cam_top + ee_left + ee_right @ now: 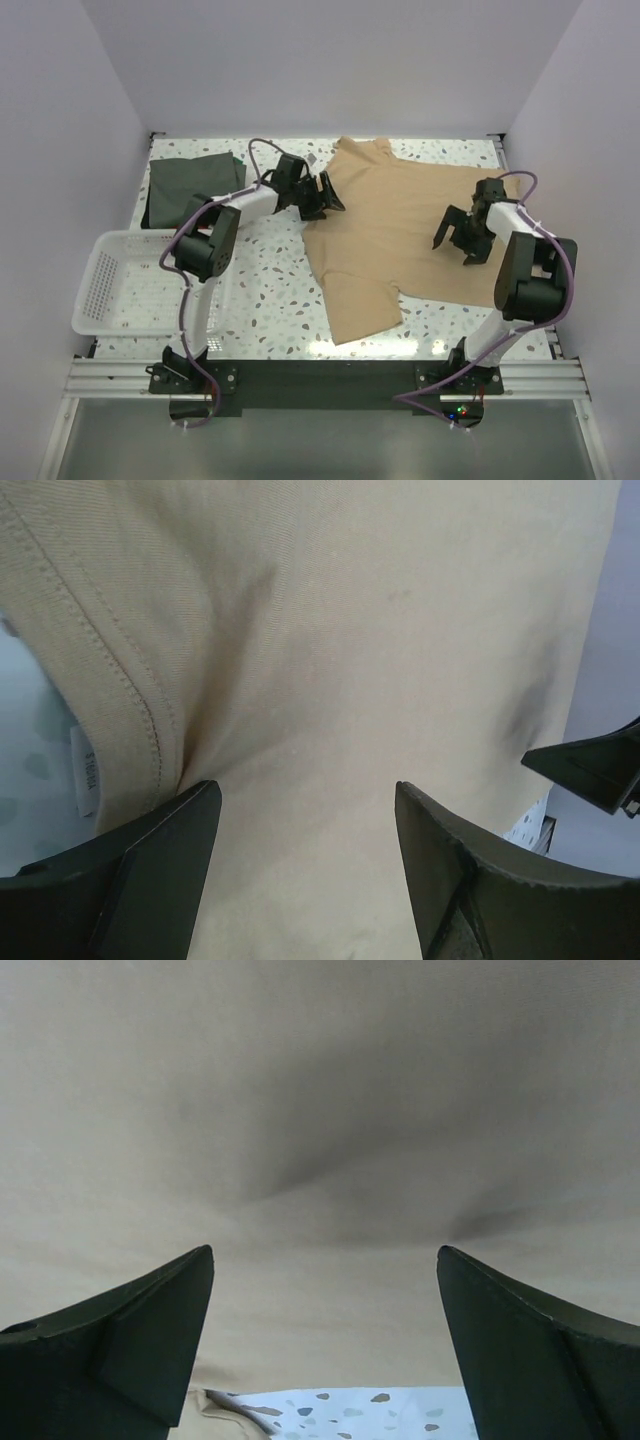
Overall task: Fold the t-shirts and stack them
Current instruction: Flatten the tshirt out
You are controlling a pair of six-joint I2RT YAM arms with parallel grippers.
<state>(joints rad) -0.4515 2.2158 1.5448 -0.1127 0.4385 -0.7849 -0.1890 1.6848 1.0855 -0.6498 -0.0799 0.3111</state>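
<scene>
The tan t-shirt (400, 225) lies lengthwise across the tabletop (270, 280), collar (110, 670) at the left arm's (245, 200) parted jaws, hem half under the right arm's (520, 250), also parted.

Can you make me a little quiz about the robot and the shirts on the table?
1. True or false: the tan t-shirt is already folded up.
2. Where is the dark green shirt? A) inside the white basket B) at the far left corner of the table C) under the tan t-shirt
3. Fill in the gap: the left hand and the right hand are both ____ (open or shut).
Key: 1 false, it lies spread out flat. 2 B. 3 open.
</scene>
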